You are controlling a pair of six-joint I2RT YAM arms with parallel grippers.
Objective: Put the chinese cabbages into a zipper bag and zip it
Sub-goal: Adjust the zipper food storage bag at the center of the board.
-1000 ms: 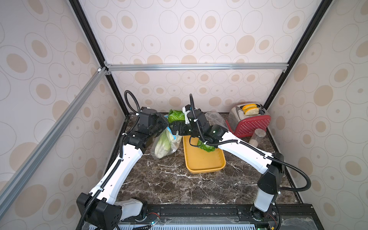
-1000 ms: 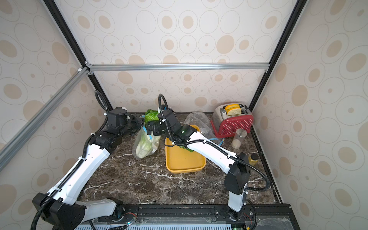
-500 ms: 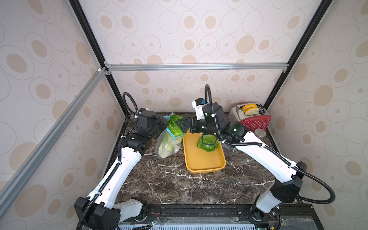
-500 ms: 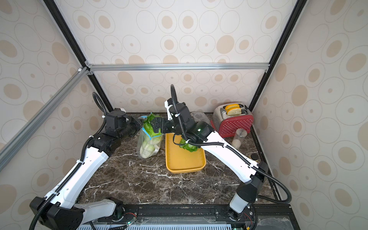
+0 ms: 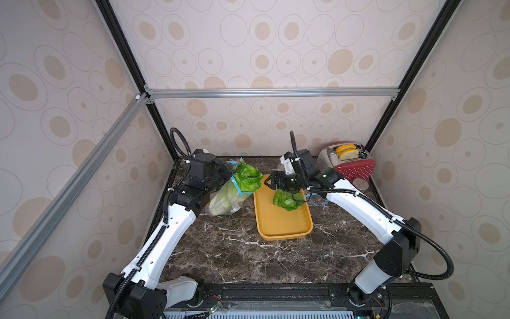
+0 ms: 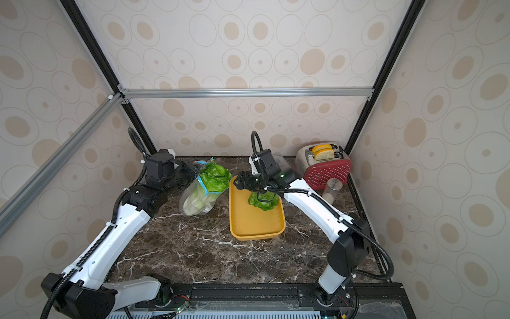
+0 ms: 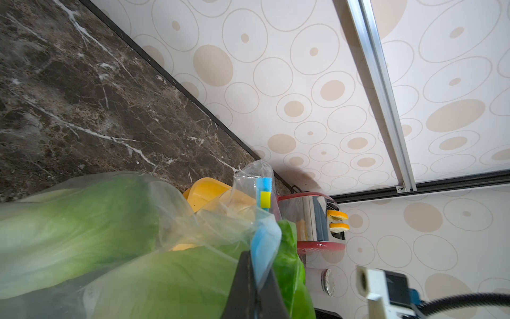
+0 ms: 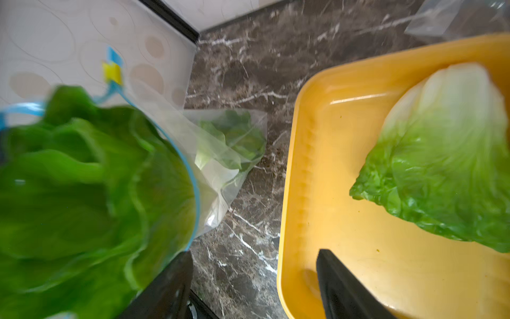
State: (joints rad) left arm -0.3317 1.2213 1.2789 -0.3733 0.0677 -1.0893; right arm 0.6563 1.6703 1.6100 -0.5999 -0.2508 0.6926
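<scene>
My left gripper (image 5: 225,176) (image 6: 193,176) (image 7: 252,258) is shut on the blue zipper rim of the clear zipper bag (image 5: 226,200) (image 6: 194,200) (image 7: 265,243). It holds the bag's mouth up at the back left. Two chinese cabbages (image 5: 247,178) (image 6: 215,176) (image 7: 82,221) (image 8: 82,193) sit in the bag, their green leaves sticking out of the mouth. Another cabbage (image 5: 287,200) (image 6: 263,201) (image 8: 447,165) lies on the yellow tray (image 5: 281,226) (image 6: 256,223) (image 8: 331,193). My right gripper (image 5: 271,181) (image 6: 239,182) (image 8: 252,256) hangs open and empty over the tray's left edge, between bag and tray.
A red toaster (image 5: 347,163) (image 6: 325,165) with two bread slices stands at the back right, a small jar (image 5: 360,183) (image 6: 332,189) with a metal lid beside it. A spare clear bag (image 8: 455,19) lies behind the tray. The marble table (image 5: 234,256) stretches toward the front.
My right gripper has pulled back from the bag's mouth to the tray's left edge, and its jaws have narrowed somewhat. The left gripper keeps its hold on the bag.
</scene>
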